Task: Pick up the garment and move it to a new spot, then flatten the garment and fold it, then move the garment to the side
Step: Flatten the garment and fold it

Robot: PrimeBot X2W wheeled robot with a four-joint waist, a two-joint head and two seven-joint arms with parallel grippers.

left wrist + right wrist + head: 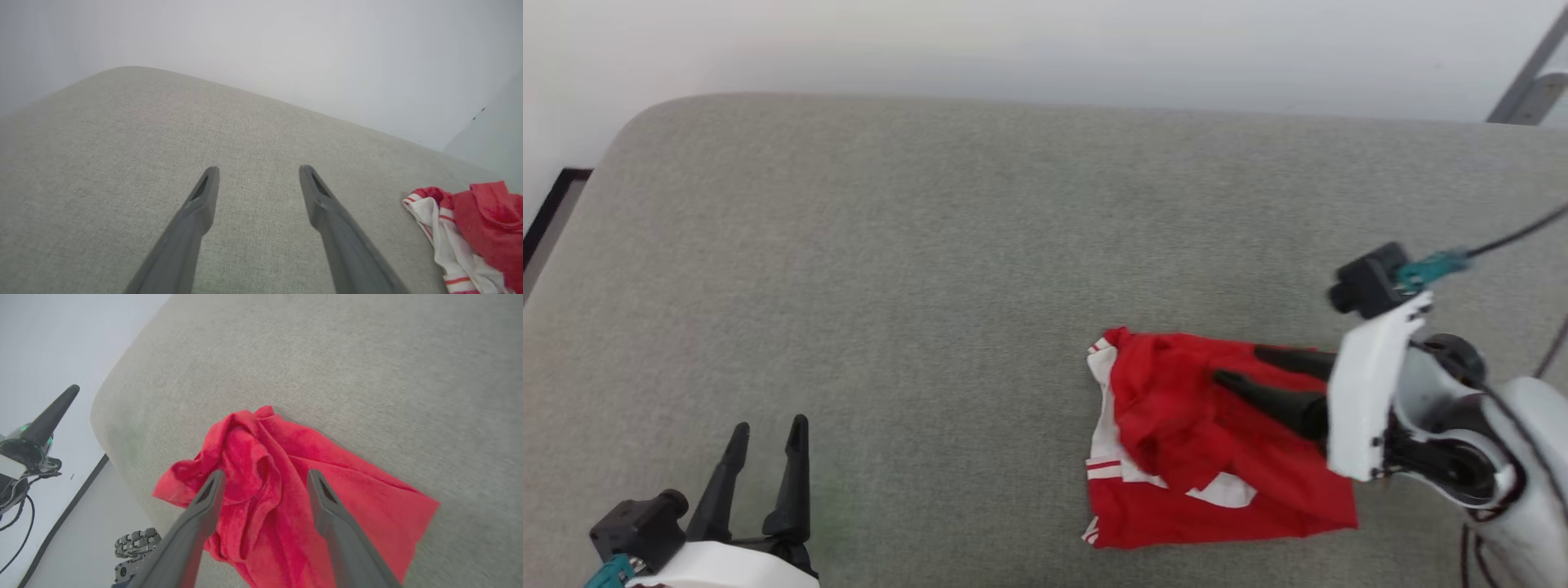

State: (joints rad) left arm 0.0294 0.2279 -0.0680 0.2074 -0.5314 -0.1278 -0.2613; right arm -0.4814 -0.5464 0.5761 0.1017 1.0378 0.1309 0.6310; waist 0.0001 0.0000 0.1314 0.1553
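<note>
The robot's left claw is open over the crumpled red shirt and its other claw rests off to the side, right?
No, the right gripper is open over the garment, as the head view shows; the left gripper rests aside.

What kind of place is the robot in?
Probably a plain indoor room, maybe a robot test space. A big grey fabric-covered surface, like a bed or padded table, stands before a bare white wall, with a crumpled red T-shirt lying on it.
</note>
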